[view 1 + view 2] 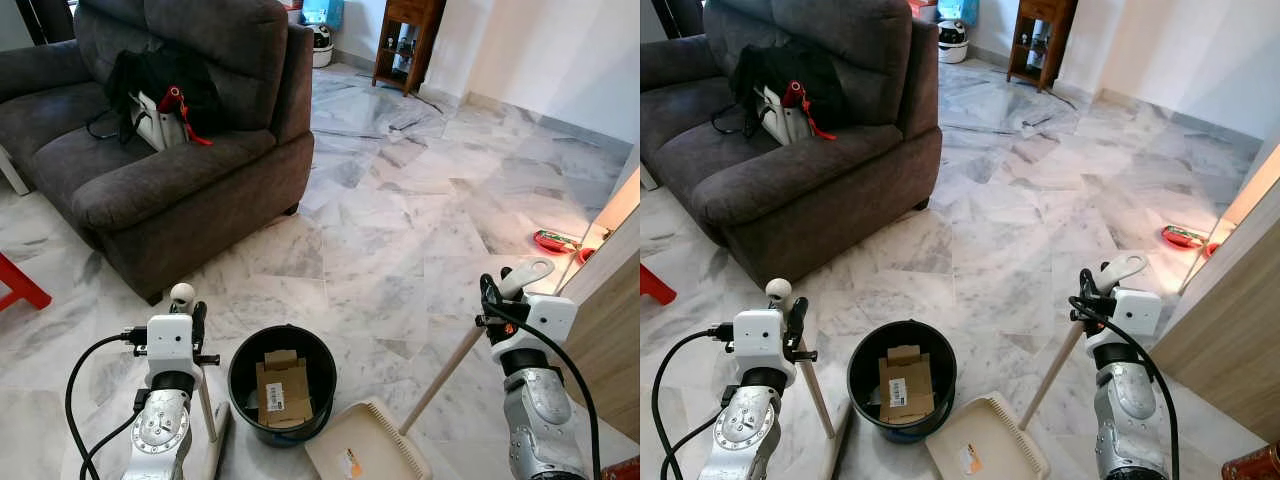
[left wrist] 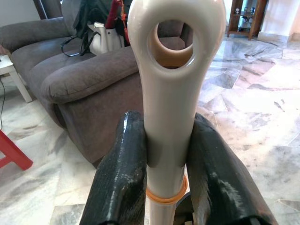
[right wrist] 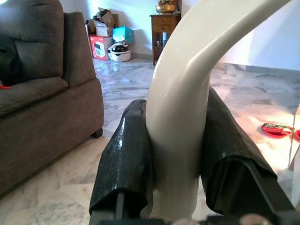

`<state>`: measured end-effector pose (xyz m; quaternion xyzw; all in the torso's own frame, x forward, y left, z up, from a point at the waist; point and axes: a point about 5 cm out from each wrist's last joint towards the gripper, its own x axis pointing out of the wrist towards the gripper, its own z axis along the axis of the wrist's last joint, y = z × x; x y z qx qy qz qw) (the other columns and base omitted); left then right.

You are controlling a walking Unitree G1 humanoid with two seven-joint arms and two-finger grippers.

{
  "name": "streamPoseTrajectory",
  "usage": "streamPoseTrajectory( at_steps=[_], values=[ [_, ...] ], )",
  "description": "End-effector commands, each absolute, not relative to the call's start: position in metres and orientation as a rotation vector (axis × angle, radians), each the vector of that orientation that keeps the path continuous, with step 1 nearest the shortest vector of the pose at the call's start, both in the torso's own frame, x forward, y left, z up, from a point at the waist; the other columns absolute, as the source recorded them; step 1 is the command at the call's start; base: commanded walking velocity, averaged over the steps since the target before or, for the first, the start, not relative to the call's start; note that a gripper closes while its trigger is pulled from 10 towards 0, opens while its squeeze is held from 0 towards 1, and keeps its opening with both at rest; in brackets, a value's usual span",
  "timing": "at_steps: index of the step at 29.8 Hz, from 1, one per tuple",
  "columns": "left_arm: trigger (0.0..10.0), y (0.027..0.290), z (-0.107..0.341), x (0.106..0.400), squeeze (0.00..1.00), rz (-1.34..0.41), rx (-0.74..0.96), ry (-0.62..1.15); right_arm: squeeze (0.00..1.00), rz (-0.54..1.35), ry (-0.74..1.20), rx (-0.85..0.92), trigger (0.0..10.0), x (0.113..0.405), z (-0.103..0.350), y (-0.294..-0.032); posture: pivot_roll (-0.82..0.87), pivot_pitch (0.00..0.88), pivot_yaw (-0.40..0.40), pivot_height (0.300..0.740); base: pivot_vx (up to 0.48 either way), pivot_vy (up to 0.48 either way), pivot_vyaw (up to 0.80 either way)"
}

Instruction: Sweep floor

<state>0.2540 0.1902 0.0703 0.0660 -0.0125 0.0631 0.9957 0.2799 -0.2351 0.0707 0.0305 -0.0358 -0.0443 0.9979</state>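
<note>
The left gripper (image 2: 165,159) has both black fingers (image 2: 121,178) pressed tight against the cream handle of the broom (image 2: 171,84), just below its ringed end, and the right gripper (image 3: 176,154) is likewise clamped on the curved cream grip of the dustpan handle (image 3: 187,93). From there the broom's wooden stick (image 1: 207,405) runs down beside a black bin (image 1: 283,385) holding cardboard pieces (image 1: 283,390), and the dustpan (image 1: 365,445) lies on the marble floor (image 1: 400,220) just beside the bin, its stick slanting up to the right gripper. Beyond stands a grey sofa (image 1: 160,150) with a black bag (image 1: 165,85) on its seat
</note>
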Motion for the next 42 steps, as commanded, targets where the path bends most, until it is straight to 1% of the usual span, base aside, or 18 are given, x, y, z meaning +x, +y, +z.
streamPoseTrajectory(
  at_steps=[1, 16, 18, 19, 22, 30, 42],
  values=[
    [10.0, 0.186, 0.079, 0.258, 0.0, 0.113, 0.134, -0.064, 0.0, -0.113, -0.16, 0.09, 10.0, 0.287, 0.091, -0.239, -0.01, 0.0, -0.046, 0.74, 0.0, 0.0, 0.0],
    [10.0, 0.181, 0.079, 0.258, 0.0, 0.085, 0.145, -0.067, 0.0, -0.093, -0.153, 0.072, 10.0, 0.286, 0.089, -0.236, -0.01, 0.0, -0.043, 0.74, 0.0, 0.0, 0.0],
    [10.0, 0.18, 0.079, 0.258, 0.0, 0.084, 0.144, -0.067, 0.0, -0.066, -0.142, 0.033, 10.0, 0.285, 0.088, -0.233, -0.01, 0.0, -0.043, 0.74, 0.0, 0.0, 0.0],
    [10.0, 0.18, 0.079, 0.259, 0.0, 0.082, 0.143, -0.068, 0.0, -0.037, -0.126, -0.015, 10.0, 0.284, 0.084, -0.23, -0.01, 0.0, -0.044, 0.74, 0.0, 0.0, 0.0],
    [10.0, 0.179, 0.08, 0.26, 0.0, 0.081, 0.143, -0.07, 0.0, 0.01, -0.106, -0.056, 10.0, 0.281, 0.079, -0.227, -0.01, 0.0, -0.049, 0.74, 0.0, 0.0, 0.0],
    [10.0, 0.182, 0.078, 0.257, 0.0, 0.093, 0.146, -0.064, 0.0, -0.014, -0.085, -0.057, 10.0, 0.281, 0.075, -0.232, -0.01, 0.0, -0.05, 0.74, 0.0, 0.0, 0.0],
    [10.0, 0.182, 0.08, 0.261, 0.0, 0.093, 0.145, -0.067, 0.0, 0.01, -0.098, -0.041, 10.0, 0.287, 0.078, -0.22, -0.01, 0.0, -0.046, 0.74, 0.0, 0.0, 0.0]
  ],
)
